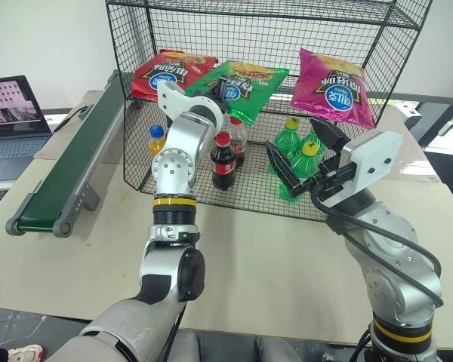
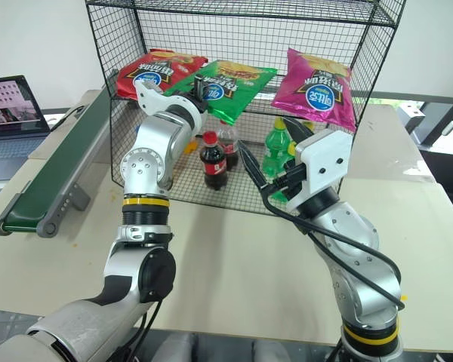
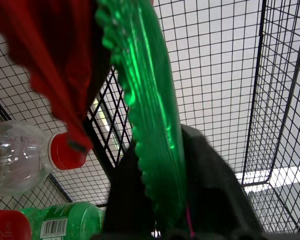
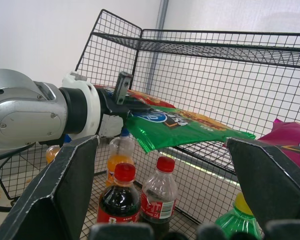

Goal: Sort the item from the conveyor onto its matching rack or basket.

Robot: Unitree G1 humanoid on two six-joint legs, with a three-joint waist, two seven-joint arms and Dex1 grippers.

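Green chip bag (image 1: 245,88) between left gripper (image 1: 225,89) fingers.

Robotics lab: pale table (image 1: 234,256), dark-green conveyor belt with grey rails (image 1: 68,170), open laptop (image 1: 11,113), black wire-mesh rack (image 1: 272,45) stocked like shop shelving.

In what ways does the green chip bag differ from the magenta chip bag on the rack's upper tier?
The glossy green chip bag lies in the middle of the black wire-mesh rack, with the left end effector at its edge; the glossy magenta chip bag sits at the right, untouched. The green bag's front edge overhangs the tier; the magenta one leans more upright. Both carry a round blue logo.
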